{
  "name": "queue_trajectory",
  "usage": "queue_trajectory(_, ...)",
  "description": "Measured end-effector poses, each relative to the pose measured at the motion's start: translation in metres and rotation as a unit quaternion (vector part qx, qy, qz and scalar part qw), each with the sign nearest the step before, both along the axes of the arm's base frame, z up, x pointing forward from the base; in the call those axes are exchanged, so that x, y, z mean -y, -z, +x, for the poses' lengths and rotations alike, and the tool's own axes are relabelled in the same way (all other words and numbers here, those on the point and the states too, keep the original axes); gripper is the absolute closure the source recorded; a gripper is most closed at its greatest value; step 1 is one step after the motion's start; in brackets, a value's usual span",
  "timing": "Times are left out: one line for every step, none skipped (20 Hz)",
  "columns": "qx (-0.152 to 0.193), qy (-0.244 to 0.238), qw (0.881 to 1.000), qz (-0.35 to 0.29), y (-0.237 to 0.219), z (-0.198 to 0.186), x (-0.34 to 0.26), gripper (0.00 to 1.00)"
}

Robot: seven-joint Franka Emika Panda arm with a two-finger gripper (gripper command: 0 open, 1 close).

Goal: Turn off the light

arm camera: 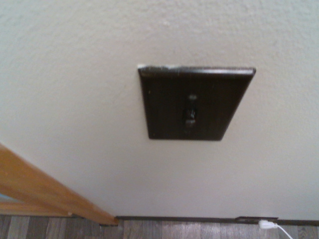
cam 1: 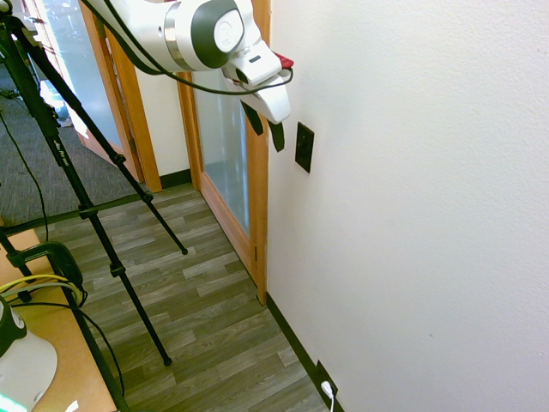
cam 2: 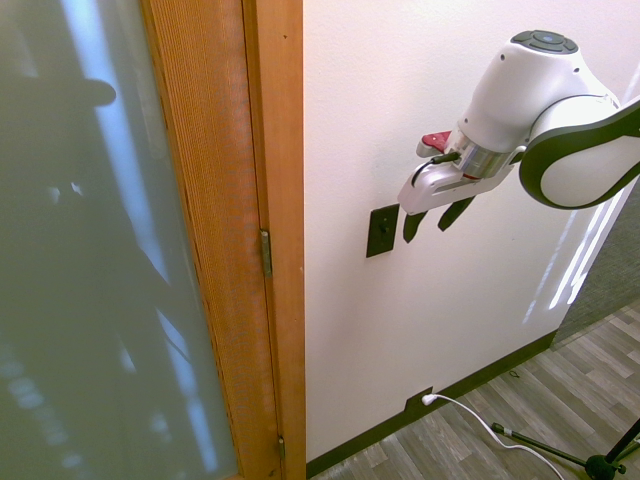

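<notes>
The light switch (arm camera: 190,112) is a small toggle in the middle of a dark upright plate (cam 2: 382,231), fixed flat to the pale wall (cam 2: 350,330) beside the wooden door frame (cam 2: 284,240). The plate's long axis runs up and down. No lamp shows, and the room is bright; which way the toggle is set I cannot tell.

The fingers (cam 1: 264,129) are spread, with nothing between them. They point downward near the plate — just to one side of it, on the side away from the door frame as the second exterior view has it, the tips around the level of the plate's upper part. One arm does the work, so the coming move seems to be sideways along the wall until a fingertip lines up with the toggle, then a vertical push. Pressing the fingers together first might help; spread like this, one could pass beside the toggle or scrape the plate.

Farther out, a frosted glass door (cam 1: 225,142) stands by the wall. Low down, near the wood-plank floor (cam 1: 193,318), is another dark plate with a white plug (cam 2: 429,399) — not the one wanted. A tabletop (cam 1: 81,369) lies at the near left in the first exterior view.
</notes>
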State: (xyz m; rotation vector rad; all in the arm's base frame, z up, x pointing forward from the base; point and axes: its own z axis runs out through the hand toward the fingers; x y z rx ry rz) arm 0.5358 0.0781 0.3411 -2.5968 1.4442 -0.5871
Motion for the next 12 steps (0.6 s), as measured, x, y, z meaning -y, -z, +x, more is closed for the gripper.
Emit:
queue_trajectory(0.003, 0.003, 1.0, 0.0, 0.002, 0.003, -0.001, 0.0)
queue_trajectory(0.008, 0.007, 1.0, -0.001, 0.003, 0.006, -0.002, 0.0)
queue_trajectory(0.012, 0.012, 1.0, -0.003, 0.004, 0.008, -0.002, 0.0)
queue_trajectory(0.015, 0.017, 1.0, -0.004, 0.005, 0.01, -0.002, 0.0)
queue_trajectory(0.018, 0.02, 1.0, -0.005, 0.005, 0.013, -0.001, 1.0)
queue_trajectory(0.02, 0.022, 1.0, -0.006, 0.006, 0.015, 0.0, 1.0)
queue_trajectory(0.021, 0.024, 0.999, -0.006, 0.007, 0.017, 0.001, 1.0)
queue_trajectory(0.022, 0.025, 0.999, -0.006, 0.007, 0.02, 0.002, 1.0)
queue_trajectory(0.024, 0.025, 0.999, -0.006, 0.007, 0.022, 0.001, 1.0)
queue_trajectory(0.025, 0.025, 0.999, -0.007, 0.008, 0.024, 0.001, 1.0)
queue_trajectory(0.026, 0.026, 0.999, -0.007, 0.009, 0.025, 0.001, 1.0)
queue_trajectory(0.026, 0.026, 0.999, -0.006, 0.01, 0.025, 0.0, 1.0)
